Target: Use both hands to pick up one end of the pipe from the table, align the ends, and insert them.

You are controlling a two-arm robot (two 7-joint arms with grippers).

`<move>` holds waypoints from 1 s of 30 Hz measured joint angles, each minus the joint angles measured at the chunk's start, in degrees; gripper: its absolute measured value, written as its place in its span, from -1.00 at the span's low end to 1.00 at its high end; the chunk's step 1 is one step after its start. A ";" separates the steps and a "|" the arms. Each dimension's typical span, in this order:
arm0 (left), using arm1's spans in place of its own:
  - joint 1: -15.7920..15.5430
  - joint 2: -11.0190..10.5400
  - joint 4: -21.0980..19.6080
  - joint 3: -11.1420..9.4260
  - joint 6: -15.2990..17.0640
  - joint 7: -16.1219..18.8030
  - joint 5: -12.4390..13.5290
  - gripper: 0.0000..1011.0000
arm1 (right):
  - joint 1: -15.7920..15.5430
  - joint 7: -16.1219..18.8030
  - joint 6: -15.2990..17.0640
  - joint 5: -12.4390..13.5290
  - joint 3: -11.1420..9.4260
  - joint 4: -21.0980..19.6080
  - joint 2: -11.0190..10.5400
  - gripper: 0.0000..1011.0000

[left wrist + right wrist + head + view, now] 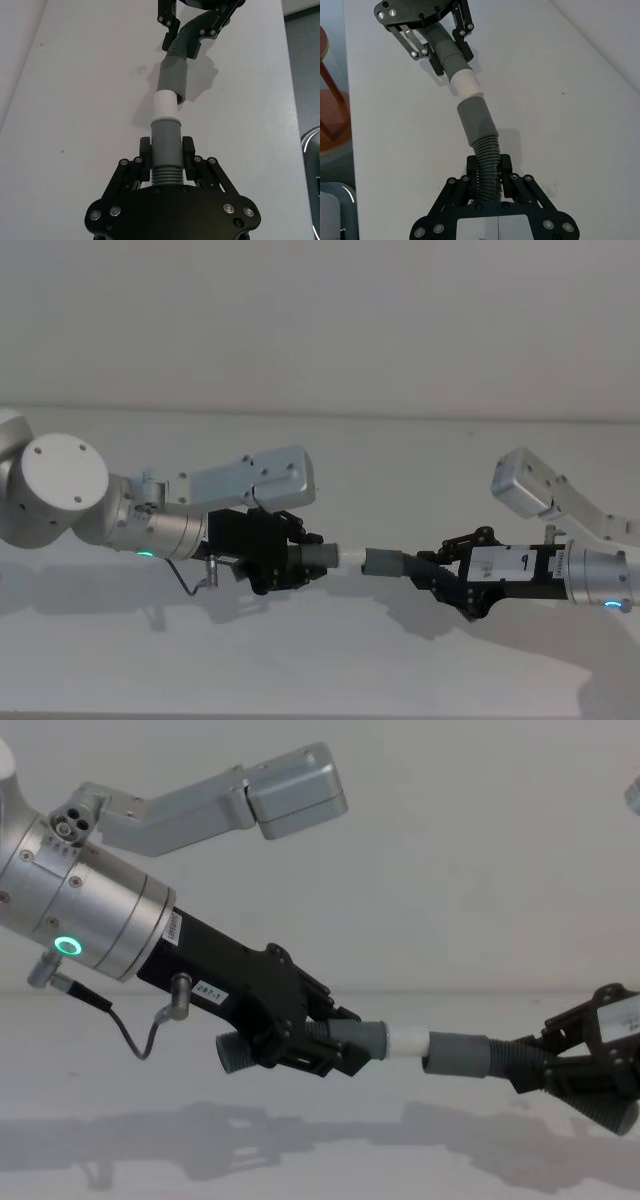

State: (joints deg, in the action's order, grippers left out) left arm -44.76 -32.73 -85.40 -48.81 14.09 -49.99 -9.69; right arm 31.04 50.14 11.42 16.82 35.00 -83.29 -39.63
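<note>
Pipe pieces: both held up off the white counter, roughly in one line, tips meeting in the middle of the head view
Left claw: pinching the piece with the white spigot; fingers clamp the smooth grey collar right above the ribs, spigot pointing at the other arm
Right claw: pressed onto the ribbed hose of the other piece, socket cuff sticking out toward the left arm
Ends: spigot tip sits right at the cuff's mouth, touching or barely in, can't tell which; most of the white is showing
Alignment: cuff looks a bit tilted relative to the spigot in both wrist views
Wrists: silver, green ring light on the left one
</note>
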 joint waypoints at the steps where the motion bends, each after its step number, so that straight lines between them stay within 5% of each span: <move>1: 0.04 -0.06 -0.13 -0.02 0.09 0.04 0.00 -0.28 | -0.04 -0.07 0.01 0.20 -0.05 -0.04 -0.02 -0.46; 30: 0.97 0.35 -1.91 0.56 3.13 2.24 1.34 -0.28 | -0.85 0.65 2.58 6.18 -1.20 -1.41 -0.90 -0.46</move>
State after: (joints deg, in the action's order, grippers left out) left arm -43.78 -32.38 -87.31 -48.25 17.22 -47.74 -8.35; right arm 30.18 50.79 14.00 23.00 33.80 -84.70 -40.53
